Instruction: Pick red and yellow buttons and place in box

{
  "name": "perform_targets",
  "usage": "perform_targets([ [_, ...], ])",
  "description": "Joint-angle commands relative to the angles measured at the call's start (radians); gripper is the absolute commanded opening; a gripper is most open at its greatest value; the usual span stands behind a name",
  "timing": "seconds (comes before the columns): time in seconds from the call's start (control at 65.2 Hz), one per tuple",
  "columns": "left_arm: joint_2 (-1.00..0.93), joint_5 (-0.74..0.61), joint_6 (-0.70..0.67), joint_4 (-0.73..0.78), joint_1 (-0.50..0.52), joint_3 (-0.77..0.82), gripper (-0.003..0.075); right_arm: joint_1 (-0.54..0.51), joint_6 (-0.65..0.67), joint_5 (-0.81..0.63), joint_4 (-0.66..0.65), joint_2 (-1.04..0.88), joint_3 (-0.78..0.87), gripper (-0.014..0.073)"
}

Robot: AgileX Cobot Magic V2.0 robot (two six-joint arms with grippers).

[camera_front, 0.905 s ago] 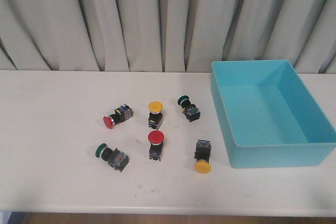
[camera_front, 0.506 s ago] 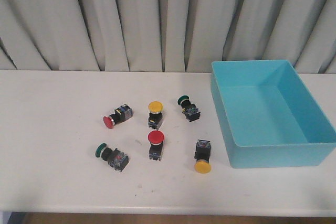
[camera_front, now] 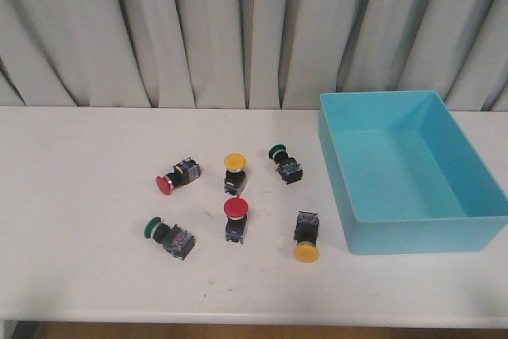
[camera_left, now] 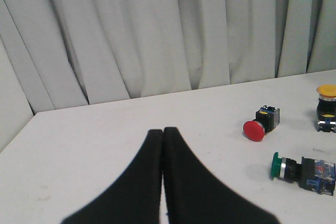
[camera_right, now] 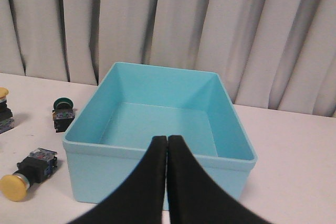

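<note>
Two red buttons lie on the white table: one on its side (camera_front: 167, 183) and one upright (camera_front: 236, 210). Two yellow buttons lie there too: one upright (camera_front: 234, 163) and one on its side near the box (camera_front: 305, 250). The turquoise box (camera_front: 397, 236) stands empty at the right. My left gripper (camera_left: 163, 132) is shut and empty, short of the side-lying red button (camera_left: 253, 130). My right gripper (camera_right: 167, 140) is shut and empty, in front of the box's near wall (camera_right: 105, 174). Neither gripper shows in the front view.
Two green-capped buttons lie among the others, one at the front left (camera_front: 152, 229) and one near the box (camera_front: 277, 151). A grey curtain (camera_front: 238, 29) hangs behind the table. The table's front edge (camera_front: 238, 319) runs near the bottom of the front view.
</note>
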Motion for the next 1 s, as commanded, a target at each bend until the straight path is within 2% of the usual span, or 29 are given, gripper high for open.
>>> perform_targets([
  [0.0, -0.014, -0.076, -0.002, 0.000, 0.000, 0.043, -0.0006, -0.006, -0.009, -0.073, -0.007, -0.011, 0.006, -0.0004],
  [0.123, -0.014, -0.077, -0.004, -0.005, 0.000, 0.042, -0.0006, -0.006, -0.009, -0.073, -0.007, -0.011, 0.005, -0.0004],
  [0.245, -0.014, -0.107, -0.062, -0.006, 0.000, 0.031, -0.0006, -0.006, 0.008, -0.104, -0.001, -0.011, -0.003, -0.0004],
  [0.353, -0.014, -0.121, -0.115, -0.006, 0.000, -0.056, -0.0006, -0.006, 0.042, -0.109, 0.007, -0.010, -0.068, -0.0004],
  [0.491, 0.003, -0.104, -0.107, 0.000, 0.000, -0.216, -0.0006, -0.006, 0.051, -0.075, 0.007, 0.011, -0.214, -0.0004],
  [0.767, 0.248, 0.219, -0.062, -0.005, 0.000, -0.567, -0.0006, -0.006, 0.051, 0.178, 0.007, 0.250, -0.490, -0.0004],
  [0.982, 0.428, 0.410, -0.062, -0.005, 0.000, -0.606, -0.0006, -0.006, 0.051, 0.383, 0.028, 0.465, -0.527, -0.0004],
])
